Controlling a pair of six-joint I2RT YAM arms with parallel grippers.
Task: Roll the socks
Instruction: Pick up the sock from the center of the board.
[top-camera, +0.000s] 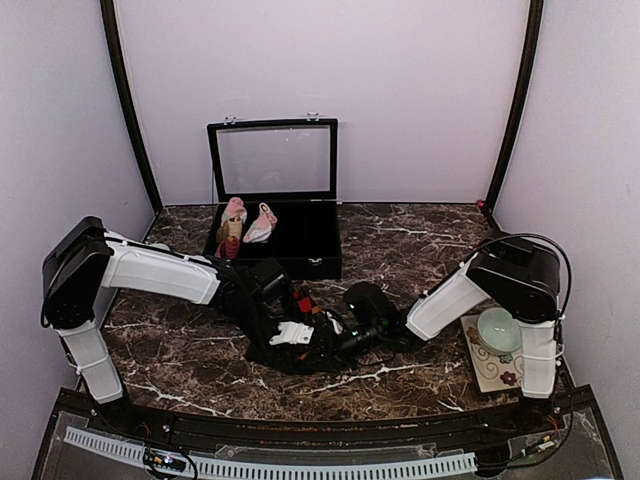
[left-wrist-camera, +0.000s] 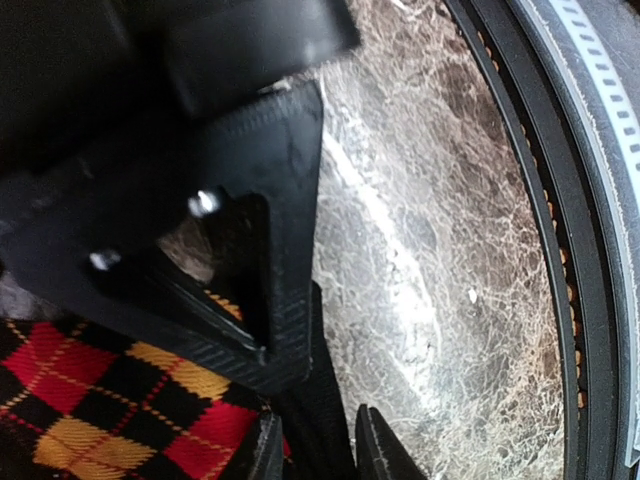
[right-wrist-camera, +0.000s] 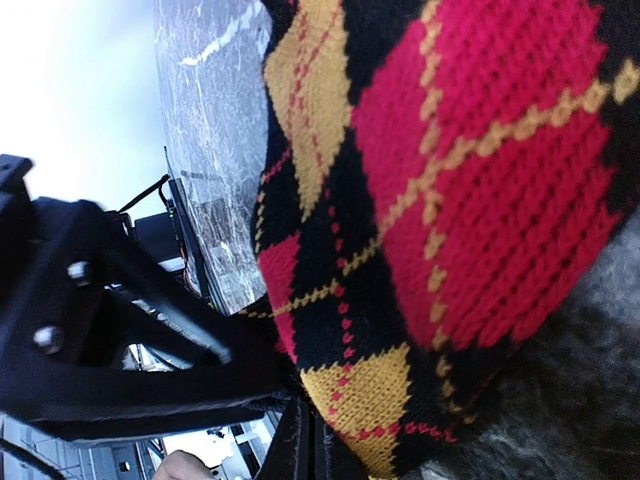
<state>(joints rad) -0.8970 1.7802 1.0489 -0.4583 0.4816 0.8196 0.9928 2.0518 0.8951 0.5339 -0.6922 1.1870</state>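
A: Supporting surface?
B: A table (top-camera: 400, 250) is recorded, dark marble pattern, veined in white.
A: What is found directly on it?
B: A black case (top-camera: 310, 266) is set at back centre, lid raised. A sock (right-wrist-camera: 480, 180), argyle, is spread at front centre. A flowered mat (top-camera: 492, 377) is laid at front right, well apart from the case.
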